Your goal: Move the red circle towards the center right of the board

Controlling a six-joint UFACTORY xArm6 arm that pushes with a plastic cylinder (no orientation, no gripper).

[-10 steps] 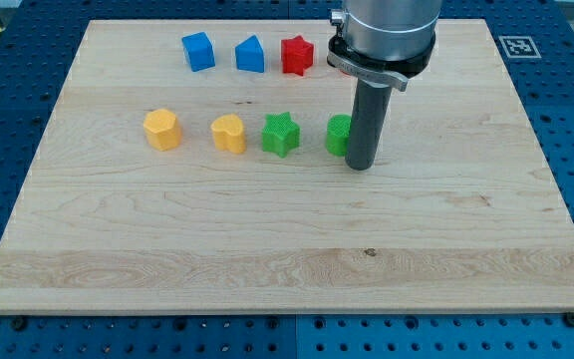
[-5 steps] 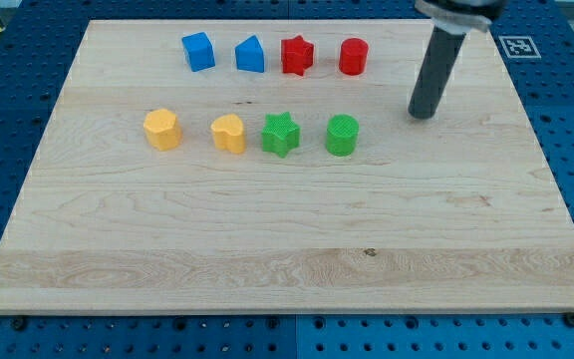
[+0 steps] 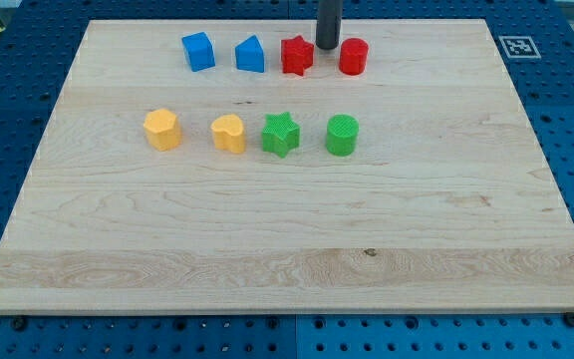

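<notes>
— Anything in the way, starting from the bottom?

— No. The board (image 3: 267,269) is bare wood across its near half. Midway up sit two yellow blocks (image 3: 161,129), a green star (image 3: 280,134) and a green circle (image 3: 342,135).

— And the red circle (image 3: 354,56)?

— Top row, right of the red star (image 3: 297,54), close to the far edge. My tip (image 3: 328,46) stands between them, slightly behind; it's a bare rod, holding nothing.

— So how to push?

— I'd get to the circle's upper left, then drive down and right. The right side looks open; stay off the green circle.
</notes>
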